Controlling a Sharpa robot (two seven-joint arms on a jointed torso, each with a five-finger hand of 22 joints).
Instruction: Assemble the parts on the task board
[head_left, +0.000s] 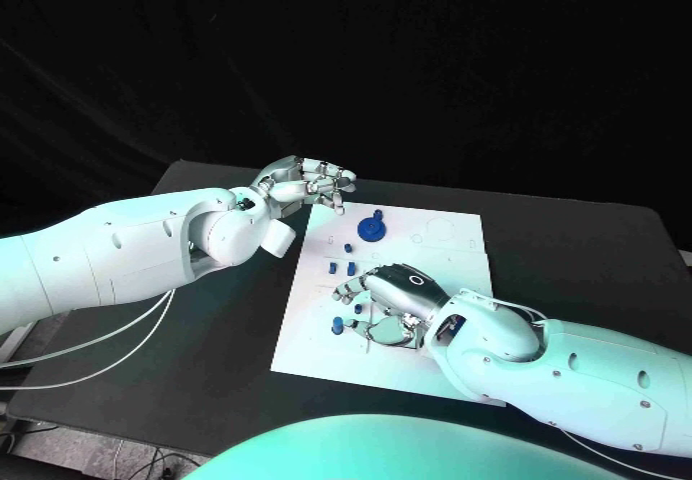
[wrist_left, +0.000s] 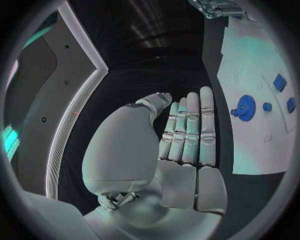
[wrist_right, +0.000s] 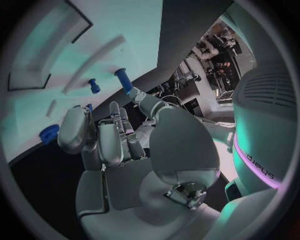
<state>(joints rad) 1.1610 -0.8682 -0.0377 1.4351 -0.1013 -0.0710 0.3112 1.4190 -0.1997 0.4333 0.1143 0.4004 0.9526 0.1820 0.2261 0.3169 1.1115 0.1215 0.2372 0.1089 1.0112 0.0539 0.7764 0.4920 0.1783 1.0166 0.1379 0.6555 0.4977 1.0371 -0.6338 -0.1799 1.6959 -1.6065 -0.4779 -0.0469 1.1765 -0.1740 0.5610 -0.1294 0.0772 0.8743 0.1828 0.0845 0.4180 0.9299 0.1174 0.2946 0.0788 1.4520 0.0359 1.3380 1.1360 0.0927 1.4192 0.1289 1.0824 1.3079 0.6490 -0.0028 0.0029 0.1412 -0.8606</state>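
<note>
The white task board (head_left: 433, 240) lies in the middle of the black table. A round blue part (head_left: 372, 230) stands near its far edge, with small blue pieces (head_left: 343, 266) beside it. My left hand (head_left: 306, 185) hovers at the board's far left corner; the left wrist view shows its fingers (wrist_left: 190, 130) straight, side by side and holding nothing. My right hand (head_left: 387, 300) is well above the board's near left area with its fingers curled down. In the right wrist view its thumb tip lines up with a blue peg (wrist_right: 123, 80); the hand is above the peg and does not grip it.
More small blue pieces (head_left: 338, 324) lie below the right hand's fingertips. The left wrist view has the round blue part (wrist_left: 245, 107) and small pieces (wrist_left: 279, 82) on the board (wrist_left: 250, 60). Black table (head_left: 216, 330) surrounds the board.
</note>
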